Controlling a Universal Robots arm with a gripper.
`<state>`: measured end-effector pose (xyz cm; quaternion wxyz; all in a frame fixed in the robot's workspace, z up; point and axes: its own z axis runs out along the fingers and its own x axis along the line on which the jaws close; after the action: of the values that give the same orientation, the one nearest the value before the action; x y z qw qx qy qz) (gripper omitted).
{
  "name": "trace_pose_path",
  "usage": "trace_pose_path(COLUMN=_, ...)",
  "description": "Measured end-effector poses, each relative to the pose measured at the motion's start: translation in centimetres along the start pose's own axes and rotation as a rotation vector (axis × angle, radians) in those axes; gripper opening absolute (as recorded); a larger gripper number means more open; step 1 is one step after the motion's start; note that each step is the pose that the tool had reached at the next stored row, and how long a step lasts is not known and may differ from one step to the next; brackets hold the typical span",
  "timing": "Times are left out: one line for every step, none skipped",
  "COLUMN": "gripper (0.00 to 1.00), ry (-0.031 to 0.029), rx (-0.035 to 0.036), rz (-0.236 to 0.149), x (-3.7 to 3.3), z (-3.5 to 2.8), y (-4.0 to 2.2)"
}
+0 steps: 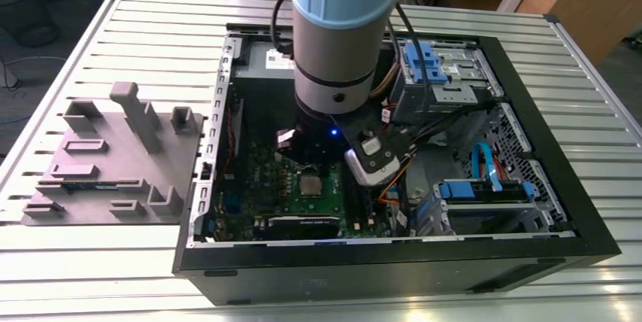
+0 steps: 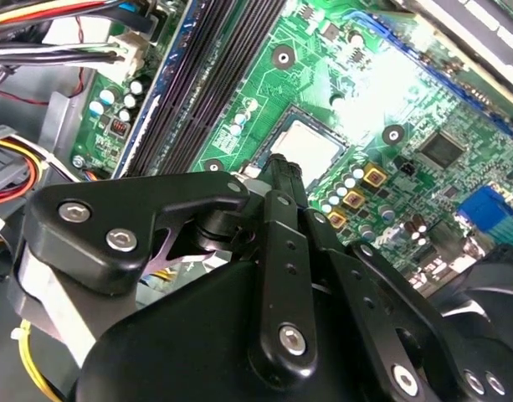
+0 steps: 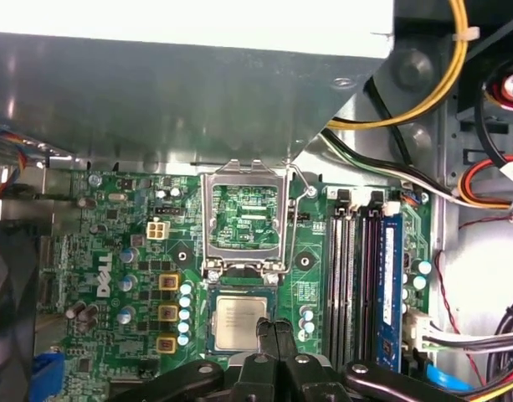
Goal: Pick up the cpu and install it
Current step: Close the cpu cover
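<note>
The cpu [image 3: 238, 322], a small square chip with a silver-grey top, lies flat in its socket on the green motherboard [image 3: 114, 251]. It also shows as a pale square [image 2: 310, 146] in the second wrist view and as a pale square [image 1: 311, 184] inside the case in the exterior view. My gripper [image 3: 269, 327] hangs just over one edge of the chip. Its two black fingers [image 2: 281, 180] are pressed together with nothing between them. The socket's metal hold-down frame [image 3: 207, 218] stands flipped open beside the chip.
Long black memory slots [image 3: 356, 285] run along one side of the socket. A big grey metal box [image 3: 181, 92] overhangs the board beyond the open frame. Bundled wires [image 3: 457, 59] cross near the case wall. The open black computer case [image 1: 401, 269] lies on a slatted metal table [image 1: 90, 262].
</note>
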<state>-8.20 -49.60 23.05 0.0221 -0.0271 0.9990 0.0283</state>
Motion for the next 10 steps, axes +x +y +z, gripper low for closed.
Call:
trace_pose_path(gripper=0.11, ry=0.0006, rx=-0.0004, rz=-0.010, x=-0.02, z=0.05, y=-0.01)
trace_pose_path(gripper=0.11, ry=0.0010, rx=-0.0004, rz=-0.016, x=-0.02, z=0.06, y=-0.01)
trace_pose_path(gripper=0.11, ry=0.0011, rx=-0.0004, rz=-0.016, x=-0.02, z=0.06, y=-0.01)
trace_pose_path(gripper=0.11, ry=0.0011, rx=-0.0004, rz=-0.017, x=-0.02, z=0.06, y=-0.01)
trace_pose_path(gripper=0.11, ry=0.0011, rx=-0.0005, rz=-0.017, x=-0.03, z=0.07, y=-0.01)
trace_pose_path(gripper=0.11, ry=0.0010, rx=-0.0007, rz=-0.017, x=-0.03, z=0.08, y=-0.01)
trace_pose_path(gripper=0.11, ry=0.0010, rx=-0.0007, rz=-0.017, x=-0.03, z=0.08, y=-0.01)
trace_pose_path(gripper=0.11, ry=0.0010, rx=-0.0007, rz=-0.017, x=-0.03, z=0.08, y=-0.01)
trace_pose_path(gripper=0.11, ry=0.0011, rx=-0.0008, rz=-0.018, x=-0.03, z=0.08, y=-0.01)
trace_pose_path(gripper=0.11, ry=0.0013, rx=-0.0009, rz=-0.021, x=-0.03, z=0.08, y=-0.01)
